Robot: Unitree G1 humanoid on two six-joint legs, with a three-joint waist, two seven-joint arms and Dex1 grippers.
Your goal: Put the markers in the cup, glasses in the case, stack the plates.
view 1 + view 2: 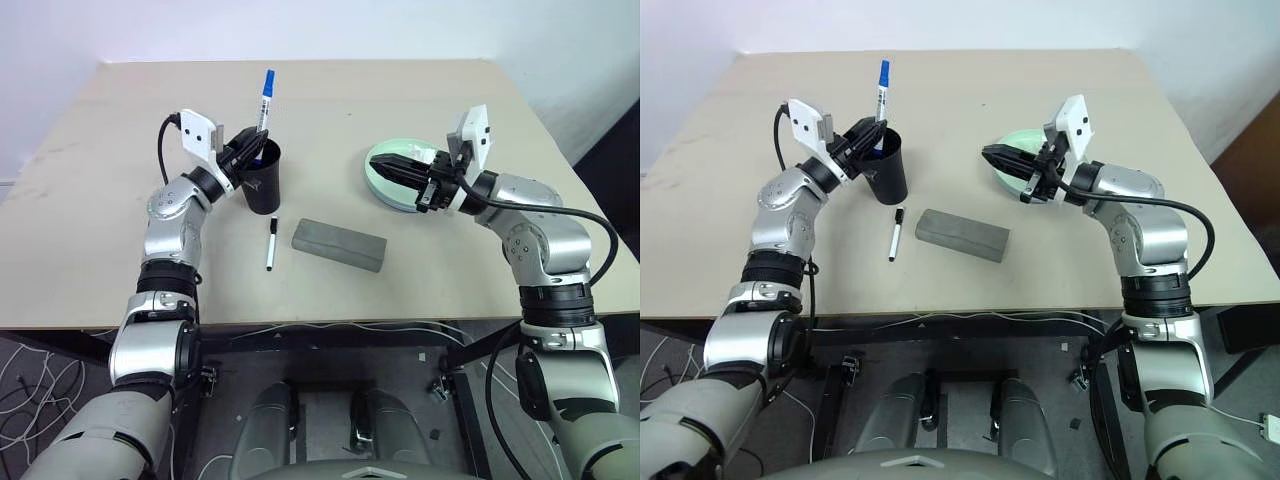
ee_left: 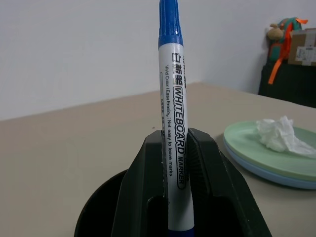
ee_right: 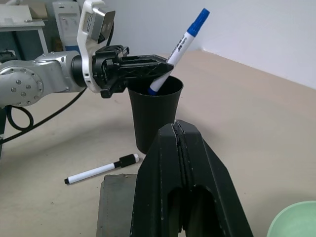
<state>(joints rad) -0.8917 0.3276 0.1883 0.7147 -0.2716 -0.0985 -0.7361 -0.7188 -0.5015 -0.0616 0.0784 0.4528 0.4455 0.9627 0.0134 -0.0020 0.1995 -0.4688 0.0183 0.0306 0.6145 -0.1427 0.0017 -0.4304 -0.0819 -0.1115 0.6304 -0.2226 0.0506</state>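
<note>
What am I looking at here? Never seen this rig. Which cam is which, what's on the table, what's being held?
It is a humanoid robot with two arms, each ending in a two-fingered black gripper. The two wide pictures come from a stereo camera on its head, looking down over the table. The two close-ups come from cameras on its wrists.

On the table: a black cup, a black-capped marker, a closed grey glasses case, and a mint green plate stacked on a light blue plate, with a crumpled tissue on top.

The left gripper pinches a blue-capped marker over the cup, its lower end inside. The right gripper is shut and empty, above the plates.
</note>
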